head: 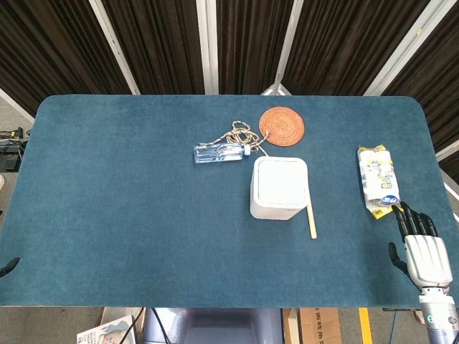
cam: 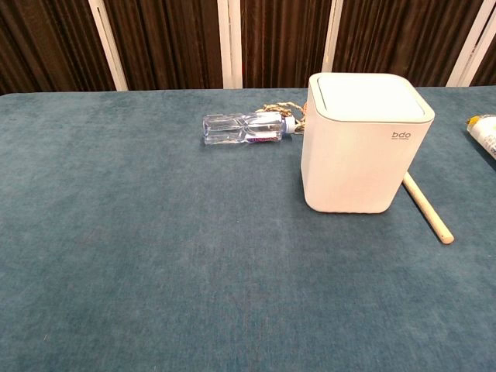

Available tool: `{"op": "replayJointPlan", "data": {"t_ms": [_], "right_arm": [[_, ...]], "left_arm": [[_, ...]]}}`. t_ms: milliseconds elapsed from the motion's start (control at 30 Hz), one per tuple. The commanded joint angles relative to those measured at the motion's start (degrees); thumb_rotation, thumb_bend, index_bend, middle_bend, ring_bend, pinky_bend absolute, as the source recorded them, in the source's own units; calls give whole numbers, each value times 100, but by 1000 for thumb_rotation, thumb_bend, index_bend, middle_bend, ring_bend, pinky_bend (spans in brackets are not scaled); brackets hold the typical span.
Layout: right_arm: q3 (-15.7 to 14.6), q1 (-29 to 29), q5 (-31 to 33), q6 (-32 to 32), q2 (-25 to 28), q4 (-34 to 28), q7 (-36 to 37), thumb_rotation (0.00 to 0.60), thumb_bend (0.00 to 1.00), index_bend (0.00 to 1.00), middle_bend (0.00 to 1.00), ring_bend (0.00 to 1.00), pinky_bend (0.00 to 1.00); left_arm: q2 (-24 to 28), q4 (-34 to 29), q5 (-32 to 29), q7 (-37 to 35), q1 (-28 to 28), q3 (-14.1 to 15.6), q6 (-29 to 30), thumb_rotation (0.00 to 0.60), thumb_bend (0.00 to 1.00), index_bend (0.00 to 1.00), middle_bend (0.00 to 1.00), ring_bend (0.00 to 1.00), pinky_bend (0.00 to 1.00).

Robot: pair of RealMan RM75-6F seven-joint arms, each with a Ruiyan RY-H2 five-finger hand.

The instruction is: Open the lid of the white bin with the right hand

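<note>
The white bin [head: 279, 188] stands upright near the middle of the blue table, its flat lid [cam: 370, 98] down. In the head view my right hand [head: 422, 247] hovers over the table's front right corner, well to the right of the bin, palm down with fingers spread and nothing in it. Only a dark tip of my left hand [head: 8, 266] shows at the front left edge, too little to tell its state. The chest view shows neither hand.
A wooden stick [head: 311, 219] lies against the bin's right side. Behind the bin are a clear water bottle [head: 219, 153], a coil of rope [head: 244, 135] and a round woven coaster [head: 281, 125]. A white packet [head: 378, 177] lies just beyond my right hand.
</note>
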Motion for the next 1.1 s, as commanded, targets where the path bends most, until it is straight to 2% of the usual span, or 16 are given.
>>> {"op": "replayJointPlan", "data": {"t_ms": [33,1100], "right_arm": [[-2,-2,-4,7,-2,0,-9,600,479,17,26,115,112],[19,-3,-232,195,17,-33,186,600,479,17,26,115,112]], "left_arm": [[0,0,-8,2,2,1,-4,600,164,179,46,0,0],[23,-59,-22,41,88,12,109,600,164,179,46,0,0]]}}
